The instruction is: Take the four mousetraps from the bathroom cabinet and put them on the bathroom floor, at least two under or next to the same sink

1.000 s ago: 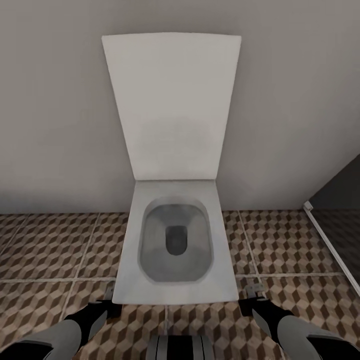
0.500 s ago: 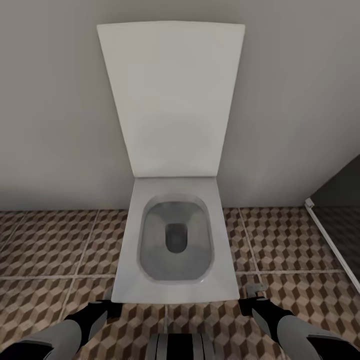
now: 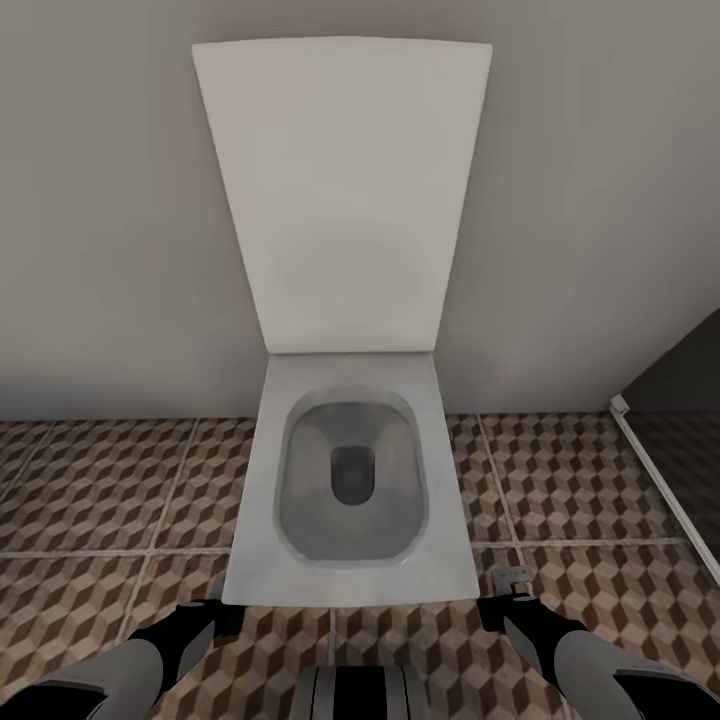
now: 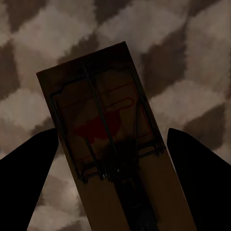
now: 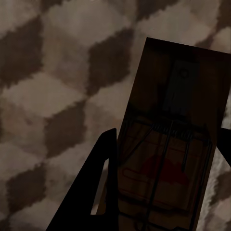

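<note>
Two small brown wooden mousetraps are in my grippers, one each. In the left wrist view, the left mousetrap (image 4: 113, 144) lies between the two dark fingers (image 4: 26, 183), its dark wire frame and a red printed mark on the board facing the camera; the board seems held near its end, out of view, and I take that gripper as clenched on it. In the right wrist view, the right mousetrap (image 5: 171, 144) sits against one dark finger (image 5: 91, 192), with a metal plate, wire bars and a faint red mark on its face; the right gripper grasps it the same way. I can read no lettering on either board.

From the head view, the left gripper (image 3: 205, 620) and right gripper (image 3: 505, 605) hang low over the cube-patterned brown, beige and white bathroom floor (image 3: 90, 490), just beside the front corners of a white rectangular toilet (image 3: 350, 500). Its lid stands raised against the plain grey wall (image 3: 100, 200). Open tiled floor runs on both sides of the bowl. To my right a white strip (image 3: 660, 490) edges a dark panel, which limits room on that side.
</note>
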You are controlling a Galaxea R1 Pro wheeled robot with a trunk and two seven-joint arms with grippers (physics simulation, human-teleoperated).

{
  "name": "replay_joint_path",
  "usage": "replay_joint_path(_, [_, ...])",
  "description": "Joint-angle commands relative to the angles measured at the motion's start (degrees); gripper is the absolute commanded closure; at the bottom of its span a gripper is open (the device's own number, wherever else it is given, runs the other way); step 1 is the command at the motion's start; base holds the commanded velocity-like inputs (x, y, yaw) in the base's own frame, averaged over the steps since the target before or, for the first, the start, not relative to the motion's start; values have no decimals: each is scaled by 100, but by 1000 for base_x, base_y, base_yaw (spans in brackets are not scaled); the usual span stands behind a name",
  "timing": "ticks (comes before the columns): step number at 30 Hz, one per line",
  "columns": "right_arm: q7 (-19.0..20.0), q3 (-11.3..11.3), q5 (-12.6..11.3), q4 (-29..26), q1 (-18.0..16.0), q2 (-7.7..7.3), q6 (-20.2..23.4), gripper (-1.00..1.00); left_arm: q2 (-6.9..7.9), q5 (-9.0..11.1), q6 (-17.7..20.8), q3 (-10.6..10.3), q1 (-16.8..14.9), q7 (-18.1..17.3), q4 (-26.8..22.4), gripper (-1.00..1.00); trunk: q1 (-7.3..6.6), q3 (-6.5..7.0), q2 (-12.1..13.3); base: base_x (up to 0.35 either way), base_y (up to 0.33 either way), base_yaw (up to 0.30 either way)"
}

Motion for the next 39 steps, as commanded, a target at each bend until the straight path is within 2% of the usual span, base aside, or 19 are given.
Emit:
replay_joint_path(1, [-2, -34, 51, -10, 0, 1, 30, 100, 2, 38, 35, -46, 1, 1, -13, 100, -1, -3, -1, 0, 0, 0])
replay_joint_path(11, [-6, -20, 54, -17, 0, 7, -55, 100, -5, 38, 22, -64, 0, -5, -37, 100, -1, -3, -1, 0, 0, 0])
replay_joint_path(22, [-10, 23, 109, -19, 0, 43, -191, 100, 0, -9, -90, -81, 0, -66, -427, 100, -1, -3, -1, 0, 0, 0])
replay_joint_path(39, [-11, 54, 134, -12, 0, 75, -202, 100, 21, -8, -23, -81, 0, -124, -359, 100, -1, -3, -1, 0, 0, 0])
